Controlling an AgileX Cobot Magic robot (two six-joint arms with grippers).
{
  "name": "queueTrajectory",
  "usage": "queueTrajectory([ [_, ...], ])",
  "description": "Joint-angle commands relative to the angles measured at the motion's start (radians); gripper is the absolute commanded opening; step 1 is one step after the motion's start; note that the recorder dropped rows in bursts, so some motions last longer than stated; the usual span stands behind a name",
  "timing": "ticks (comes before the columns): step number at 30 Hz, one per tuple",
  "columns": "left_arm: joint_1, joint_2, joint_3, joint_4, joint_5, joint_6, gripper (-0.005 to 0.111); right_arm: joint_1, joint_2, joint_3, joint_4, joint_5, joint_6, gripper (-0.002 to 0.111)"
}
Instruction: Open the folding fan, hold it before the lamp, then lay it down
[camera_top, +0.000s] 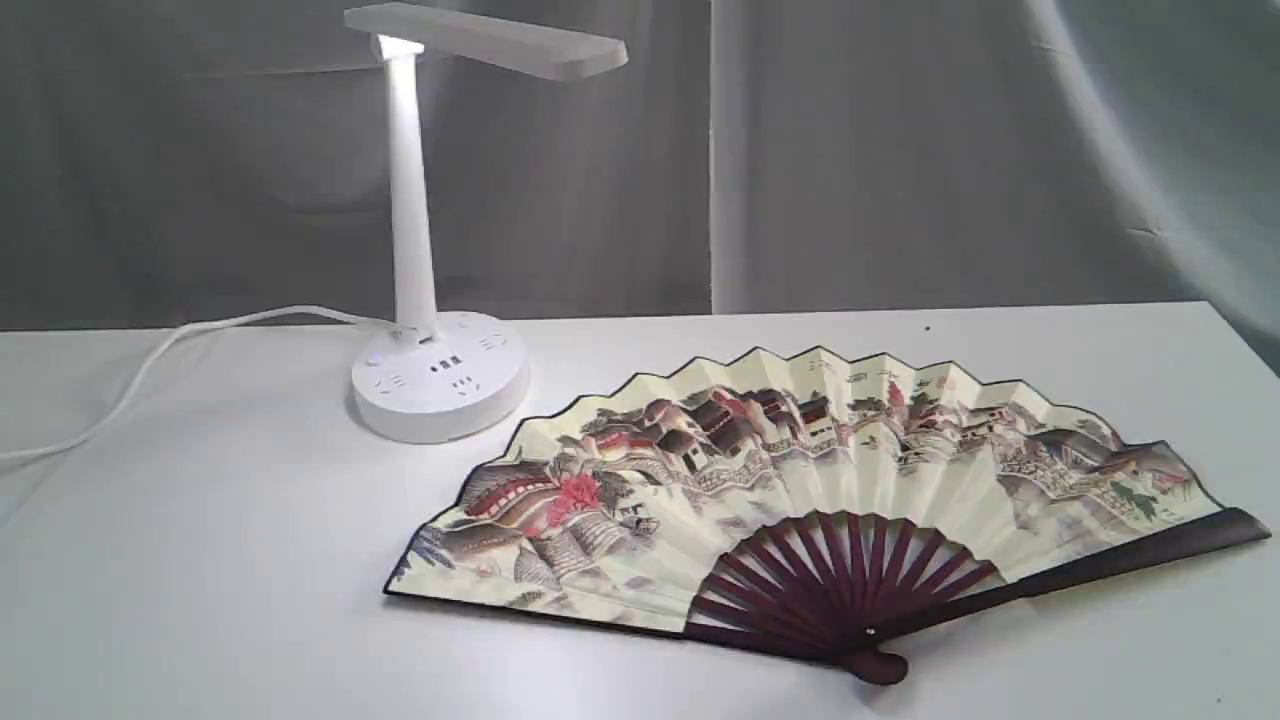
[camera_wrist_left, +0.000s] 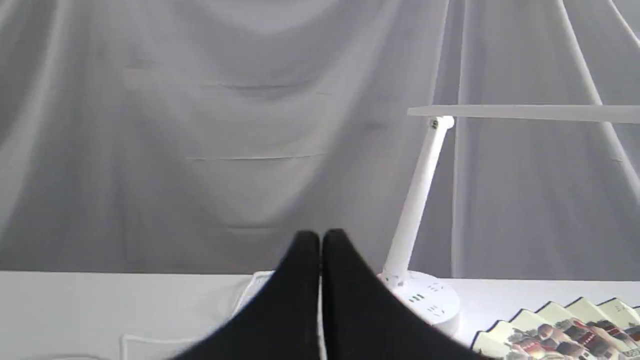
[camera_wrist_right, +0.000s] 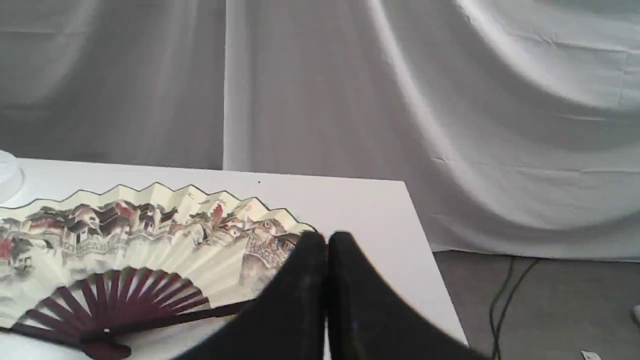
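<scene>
Left gripper (camera_wrist_left: 320, 236) and right gripper (camera_wrist_right: 327, 238), closed, point seemingly level.

one folding fan (camera_top: 800, 480), one lamp (camera_top: 430, 260), two end effectors (camera_wrist_left: 320, 240)

The left gripper (camera_wrist_left: 320, 236) and right gripper (camera_wrist_right: 327, 239) sit closed and empty, seemingly held aloft.

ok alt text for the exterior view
A folding fan lies fully open and flat on a white table, painted side up, its pivot toward the camera. A white desk lamp stands behind the fan's left end, before a grey curtain.
</scene>
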Motion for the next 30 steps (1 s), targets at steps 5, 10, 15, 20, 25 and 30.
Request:
queueTrajectory([
  [5, 0.002, -0.004, 0.085, 0.036, -0.106, -0.026, 0.000, 0.001, -0.032, 0.121, -0.016, -0.119, 0.064, 0.000],
  [10, 0.002, -0.004, 0.155, 0.056, -0.262, -0.024, 0.000, 0.001, -0.032, 0.181, -0.016, -0.262, 0.126, 0.000],
  [15, 0.002, -0.004, 0.215, 0.045, -0.335, -0.024, 0.000, 0.001, -0.032, 0.244, -0.014, -0.342, 0.141, 0.000],
  [20, 0.002, -0.004, 0.277, 0.044, -0.339, -0.024, 0.000, 0.001, -0.032, 0.354, -0.027, -0.507, 0.141, 0.000],
  [25, 0.002, -0.004, 0.358, 0.044, -0.370, -0.024, 0.000, 0.001, -0.032, 0.479, -0.027, -0.601, 0.141, 0.000],
  [30, 0.002, -0.004, 0.478, 0.044, -0.469, -0.024, 0.000, 0.001, -0.032, 0.601, -0.011, -0.674, 0.141, 0.000],
])
